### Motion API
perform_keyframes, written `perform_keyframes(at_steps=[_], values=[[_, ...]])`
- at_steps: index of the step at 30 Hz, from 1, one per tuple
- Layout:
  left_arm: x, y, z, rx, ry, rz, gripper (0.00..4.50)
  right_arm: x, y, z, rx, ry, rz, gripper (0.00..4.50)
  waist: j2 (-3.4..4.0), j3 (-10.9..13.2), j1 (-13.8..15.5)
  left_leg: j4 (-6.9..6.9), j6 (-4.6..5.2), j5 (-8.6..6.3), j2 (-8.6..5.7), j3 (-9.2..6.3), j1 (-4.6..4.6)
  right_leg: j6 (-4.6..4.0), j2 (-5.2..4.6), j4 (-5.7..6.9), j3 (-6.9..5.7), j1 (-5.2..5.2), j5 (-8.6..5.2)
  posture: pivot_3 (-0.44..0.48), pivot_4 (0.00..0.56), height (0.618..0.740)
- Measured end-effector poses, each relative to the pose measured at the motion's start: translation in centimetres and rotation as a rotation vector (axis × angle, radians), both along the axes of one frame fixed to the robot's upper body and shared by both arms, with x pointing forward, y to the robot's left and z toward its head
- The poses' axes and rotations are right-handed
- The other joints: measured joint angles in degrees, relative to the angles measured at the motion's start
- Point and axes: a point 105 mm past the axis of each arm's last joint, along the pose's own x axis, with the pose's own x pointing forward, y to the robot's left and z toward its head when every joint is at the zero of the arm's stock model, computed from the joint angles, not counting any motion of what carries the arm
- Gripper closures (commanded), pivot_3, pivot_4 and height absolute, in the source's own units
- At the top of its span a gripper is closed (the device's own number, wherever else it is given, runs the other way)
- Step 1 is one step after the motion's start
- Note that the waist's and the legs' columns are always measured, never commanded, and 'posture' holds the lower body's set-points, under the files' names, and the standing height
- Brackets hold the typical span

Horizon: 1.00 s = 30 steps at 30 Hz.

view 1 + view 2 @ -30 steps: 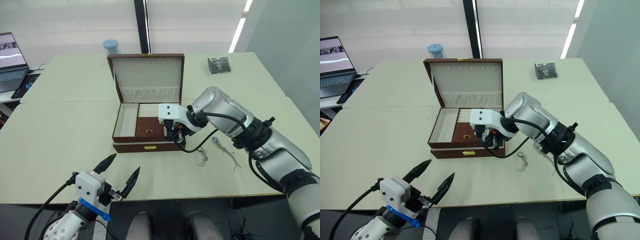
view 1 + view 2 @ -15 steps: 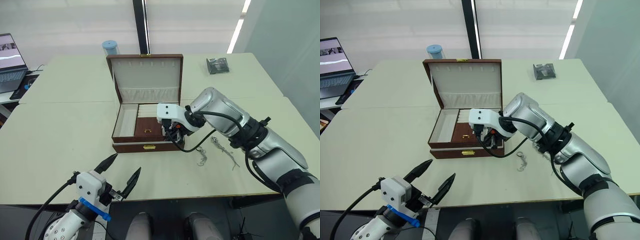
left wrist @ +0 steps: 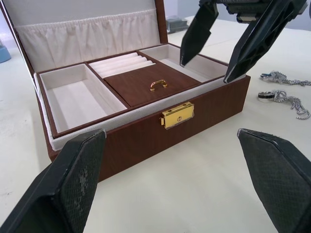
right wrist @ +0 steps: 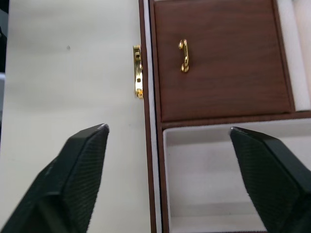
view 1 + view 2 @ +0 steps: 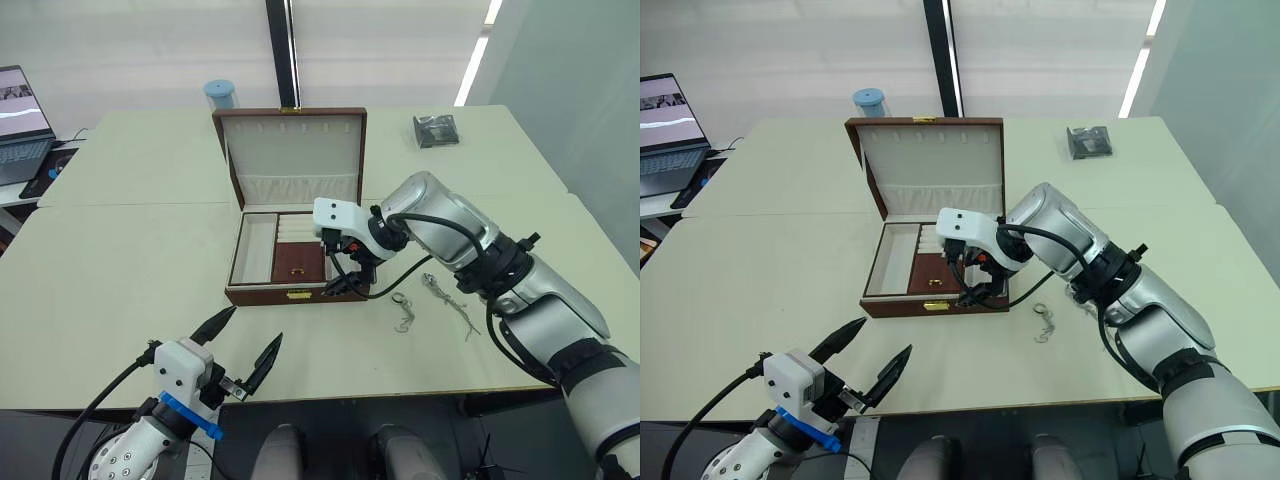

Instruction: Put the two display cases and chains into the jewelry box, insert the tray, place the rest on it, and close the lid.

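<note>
Brown tray [image 5: 297, 260] seated in open jewelry box [image 5: 290, 294] at centre frame, cream compartments shown, right gripper [image 5: 340, 283] fingers spread above it, left gripper [image 5: 243, 349] fingers spread at lower left.

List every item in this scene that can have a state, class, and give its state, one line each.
jewelry box: open
lid: raised upright, hooks bare
tray: seated in the box, compartments empty
gold clasp: unfastened
right gripper: open, above the box's front right corner
left gripper: open, holding nothing
chains: loose on the table

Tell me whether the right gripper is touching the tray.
Apart. The left wrist view shows the right gripper open, fingertips hanging above the tray with clear space beneath.
</note>
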Motion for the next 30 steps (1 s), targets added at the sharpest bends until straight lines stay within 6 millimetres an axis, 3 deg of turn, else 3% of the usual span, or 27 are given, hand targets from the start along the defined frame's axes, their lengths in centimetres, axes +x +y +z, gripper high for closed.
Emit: perform_keyframes(at_steps=[3, 5, 12, 16, 19, 24, 30], values=[[0.2, -0.1, 0.2, 0.0, -0.007, -0.004, 0.0, -0.4, 0.8, 1.4, 0.127, 0.016, 0.024, 0.04, -0.01, 0.0, 0.1, -0.01, 0.0, 0.0, 0.0, -0.01, 0.0, 0.0, 0.0, 0.0, -0.02, 0.02, 0.0, 0.0, 0.15, 0.74], [0.3, -0.1, 0.2, 0.0, -0.009, -0.006, 0.0, -0.7, 1.2, 1.8, 0.234, 0.035, 0.048, 0.41, -0.04, 0.0, 0.1, 0.0, 0.0, 0.0, -0.02, 0.0, 0.0, 0.0, -0.01, -0.03, -0.01, 0.04, 0.0, 0.0, 0.15, 0.74], [0.8, -0.1, 0.5, 0.013, -0.01, -0.02, 0.0, 1.7, 2.6, 2.6, 0.643, -0.084, -0.032, 2.58, -0.06, 0.0, 0.0, -0.01, 0.0, 0.0, -0.01, 0.02, 0.0, 0.0, 0.06, 0.0, 0.01, 0.03, 0.0, 0.0, 0.15, 0.74], [1.3, -0.2, 1.0, 0.01, -0.028, -0.033, 0.0, 3.5, 1.7, 0.8, 0.671, -0.111, -0.122, 3.66, -0.1, 0.0, 0.1, 0.0, -0.01, 0.0, 0.0, 0.06, 0.0, 0.01, 0.05, 0.01, 0.04, 0.03, 0.0, 0.0, 0.15, 0.74], [1.5, 0.0, 1.2, 0.015, -0.031, -0.035, 0.0, 3.9, 1.3, -1.0, 0.645, -0.103, -0.151, 4.45, -0.1, 0.0, 0.1, -0.01, -0.01, 0.0, 0.02, 0.05, 0.0, 0.01, 0.04, 0.01, 0.04, 0.02, 0.0, 0.0, 0.15, 0.74], [1.7, -0.1, 1.5, 0.014, -0.032, -0.054, 0.0, 3.4, 1.2, -4.2, 0.546, -0.088, -0.16, 4.48, -0.1, 0.0, 0.0, -0.02, -0.01, 0.01, 0.04, 0.04, 0.02, 0.0, 0.05, 0.05, 0.02, 0.02, 0.0, 0.0, 0.15, 0.74], [1.9, -0.2, 1.5, 0.018, -0.027, -0.064, 0.0, 3.3, 1.1, -4.3, 0.52, -0.115, -0.152, 4.48, -0.14, -0.1, 0.1, -0.01, -0.01, 0.0, 0.02, 0.04, 0.05, 0.0, 0.05, 0.05, 0.02, 0.05, 0.0, 0.0, 0.15, 0.74]])
